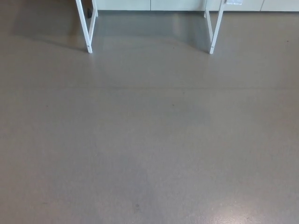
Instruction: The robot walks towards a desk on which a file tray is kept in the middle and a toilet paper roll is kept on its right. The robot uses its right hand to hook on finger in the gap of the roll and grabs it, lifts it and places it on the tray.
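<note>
Neither the file tray nor the toilet paper roll shows in the head view. Only the desk's white legs appear at the top: a left leg pair (88,28) and a right leg pair (215,28). The desk top lies above the picture's edge. No part of either hand or arm is in view.
Grey-brown floor (149,140) fills nearly the whole view, stretching from me to the desk legs. A white wall base or cabinet front (154,4) runs along the top edge behind the legs. A small dark thing (89,13) sits by the left leg.
</note>
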You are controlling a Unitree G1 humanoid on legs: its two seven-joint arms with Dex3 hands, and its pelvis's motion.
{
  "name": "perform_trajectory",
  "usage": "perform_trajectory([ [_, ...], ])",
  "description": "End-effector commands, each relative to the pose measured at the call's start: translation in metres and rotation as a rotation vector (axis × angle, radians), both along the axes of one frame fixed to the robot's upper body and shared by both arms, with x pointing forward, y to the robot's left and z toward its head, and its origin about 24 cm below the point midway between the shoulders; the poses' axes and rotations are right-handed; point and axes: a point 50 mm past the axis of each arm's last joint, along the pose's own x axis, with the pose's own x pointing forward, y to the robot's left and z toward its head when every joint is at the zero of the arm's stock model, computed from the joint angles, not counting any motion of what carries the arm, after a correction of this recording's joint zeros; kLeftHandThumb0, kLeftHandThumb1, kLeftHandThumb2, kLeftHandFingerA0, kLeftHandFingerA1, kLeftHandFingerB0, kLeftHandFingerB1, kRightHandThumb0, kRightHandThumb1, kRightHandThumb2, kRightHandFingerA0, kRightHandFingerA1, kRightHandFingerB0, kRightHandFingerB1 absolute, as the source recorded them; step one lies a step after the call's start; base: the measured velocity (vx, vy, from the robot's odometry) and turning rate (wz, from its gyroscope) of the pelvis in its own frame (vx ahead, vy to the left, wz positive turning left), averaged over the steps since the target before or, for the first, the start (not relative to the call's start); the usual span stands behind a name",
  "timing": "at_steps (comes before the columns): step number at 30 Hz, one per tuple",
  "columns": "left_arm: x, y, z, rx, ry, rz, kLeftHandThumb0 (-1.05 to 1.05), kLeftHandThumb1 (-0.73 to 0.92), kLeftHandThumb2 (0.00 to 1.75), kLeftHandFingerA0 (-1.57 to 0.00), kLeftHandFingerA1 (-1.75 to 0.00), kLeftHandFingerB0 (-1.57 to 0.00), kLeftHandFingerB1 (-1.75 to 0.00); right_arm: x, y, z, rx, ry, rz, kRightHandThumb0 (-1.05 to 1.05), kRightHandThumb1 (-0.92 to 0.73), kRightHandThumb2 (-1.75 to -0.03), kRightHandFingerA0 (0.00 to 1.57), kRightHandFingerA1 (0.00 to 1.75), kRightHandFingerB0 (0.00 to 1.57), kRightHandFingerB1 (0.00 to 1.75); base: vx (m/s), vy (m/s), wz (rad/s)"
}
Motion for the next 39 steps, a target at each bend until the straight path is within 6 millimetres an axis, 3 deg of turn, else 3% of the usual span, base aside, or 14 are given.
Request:
perform_trajectory([
  [1, -0.004, 0.0057, 0.0042, -0.072, -0.025, 0.032, -1.05, 0.62, 1.16, -0.13, -0.88, 0.0, -0.68, -0.0018, -0.0043, 0.0053, 0.067, -0.021, 0.004, -0.68, -0.42, -0.78, 0.2, 0.5, 0.05, 0.24, 0.0, 0.0, 0.0],
  [5, -0.0036, 0.0056, 0.0044, -0.062, -0.023, 0.018, -1.05, 0.66, 1.18, -0.14, -0.89, 0.0, -0.68, 0.0, -0.004, 0.0067, 0.054, -0.022, 0.026, -0.64, -0.55, -0.57, 0.31, 0.44, 0.06, 0.26, 0.0, 0.0, 0.0],
  [6, -0.004, 0.0056, 0.0041, -0.062, -0.019, 0.021, -1.05, 0.51, 1.29, 0.0, -0.78, 0.0, -0.66, -0.0006, -0.0037, 0.0065, 0.059, -0.034, 0.032, -0.67, -0.45, -0.8, 0.22, 0.51, 0.05, 0.26, 0.0, 0.0, 0.0],
  [11, -0.0046, 0.0051, 0.0034, -0.066, -0.018, 0.02, -1.05, 0.52, 1.29, 0.0, -0.78, -0.05, -0.66, -0.0004, -0.0045, 0.0069, 0.044, -0.02, 0.035, -0.66, -0.45, -0.79, 0.23, 0.51, 0.06, 0.27, -0.01, -0.02, 0.08],
  [12, -0.005, 0.0049, 0.003, -0.072, -0.019, 0.021, -1.05, 0.53, 1.28, 0.0, -0.77, -0.07, -0.65, 0.0004, -0.0051, 0.0071, 0.044, 0.014, 0.035, -0.65, -0.58, -0.57, 0.3, 0.4, 0.05, 0.26, -0.14, -0.018, 0.25],
  [15, -0.0053, 0.0048, 0.0028, -0.064, -0.015, 0.01, -1.05, 0.65, 1.15, -0.17, -0.88, 0.0, -0.66, 0.0013, -0.0052, 0.0072, 0.018, 0.046, 0.059, -0.69, -0.6, -0.58, 0.3, 0.42, 0.04, 0.23, -0.04, -0.003, -0.02],
  [21, -0.0044, 0.0043, 0.0029, -0.077, -0.012, 0.009, -1.05, 0.52, 1.29, 0.0, -0.78, -0.06, -0.68, 0.0001, -0.0054, 0.0073, -0.001, 0.037, 0.074, -0.76, -0.49, -0.86, 0.3, 0.52, 0.04, 0.22, 0.12, 0.169, -0.03],
  [25, -0.0049, 0.0038, 0.0021, -0.072, -0.008, 0.005, -1.05, 0.51, 1.29, 0.0, -0.78, -0.03, -0.66, -0.0006, -0.0057, 0.0072, 0.035, -0.006, 0.03, -0.36, -0.33, -0.92, 0.05, 0.49, 0.0, 0.51, 0.22, 0.404, -0.15],
  [26, -0.0049, 0.0039, 0.0024, -0.063, 0.002, -0.015, -1.05, 0.52, 1.29, 0.0, -0.78, -0.02, -0.66, -0.0006, -0.0059, 0.0073, 0.044, -0.007, 0.018, -0.66, -0.44, -0.79, 0.23, 0.51, 0.06, 0.26, 0.25, 0.148, 0.01],
  [31, -0.0045, 0.0036, 0.002, -0.095, -0.024, 0.031, -1.05, 0.49, 1.28, 0.0, -0.79, -0.04, -0.69, -0.0002, -0.0061, 0.009, 0.044, 0.005, 0.048, -0.7, -0.46, -0.83, 0.2, 0.51, 0.05, 0.23, 0.24, 0.013, 0.08],
  [32, -0.0048, 0.0035, 0.0021, -0.084, -0.014, 0.007, -1.05, 0.5, 1.28, 0.0, -0.79, -0.02, -0.68, -0.0008, -0.0055, 0.0082, 0.051, -0.028, 0.026, -0.37, -0.34, -0.93, 0.05, 0.49, 0.0, 0.51, 0.28, -0.102, 0.1],
  [33, -0.0053, 0.0036, 0.0018, -0.078, -0.009, -0.001, -1.05, 0.49, 1.28, 0.0, -0.79, -0.01, -0.67, 0.0004, -0.0057, 0.0092, 0.005, 0.024, 0.079, -0.72, -0.49, -0.86, 0.31, 0.53, 0.04, 0.24, 0.3, -0.103, 0.14],
  [35, -0.0049, 0.0039, 0.0024, -0.074, -0.007, -0.003, -1.05, 0.51, 1.28, 0.0, -0.77, -0.05, -0.65, 0.0009, -0.0057, 0.009, 0.001, 0.019, 0.065, -0.68, -0.61, -0.58, 0.37, 0.42, 0.08, 0.27, 0.33, -0.165, 0.13],
  [39, -0.0045, 0.0041, 0.0027, -0.067, -0.007, -0.008, -1.05, 0.53, 1.29, 0.0, -0.76, -0.06, -0.64, 0.0003, -0.0059, 0.0071, 0.099, -0.037, -0.039, -0.34, -0.38, -0.93, 0.05, 0.5, 0.0, 0.51, 0.32, -0.247, 0.33],
])
